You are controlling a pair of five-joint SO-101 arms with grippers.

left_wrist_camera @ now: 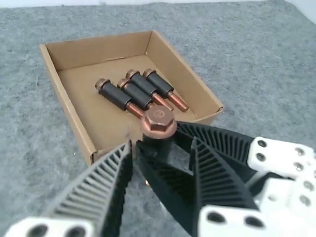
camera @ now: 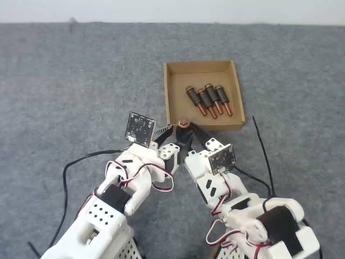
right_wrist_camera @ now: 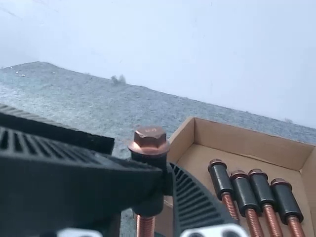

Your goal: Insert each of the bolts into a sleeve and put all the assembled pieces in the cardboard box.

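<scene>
Where the two grippers meet at the centre of the high view, the bolt (camera: 183,123) stands upright in its black sleeve (right_wrist_camera: 147,159), just below the cardboard box's (camera: 202,66) lower wall. The right gripper (right_wrist_camera: 158,177) is clamped on the sleeve. The left gripper (left_wrist_camera: 160,148) is spread around it, though whether a fingertip touches is hard to judge. Four assembled pieces (camera: 209,100) lie side by side in the box, right of centre, on the grey mat (camera: 81,81).

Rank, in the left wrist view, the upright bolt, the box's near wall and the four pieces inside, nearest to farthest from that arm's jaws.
1. Upright bolt, directly in front.
2. Cardboard box's near wall, just beyond.
3. Four assembled pieces, farther in, mid-box.
</scene>
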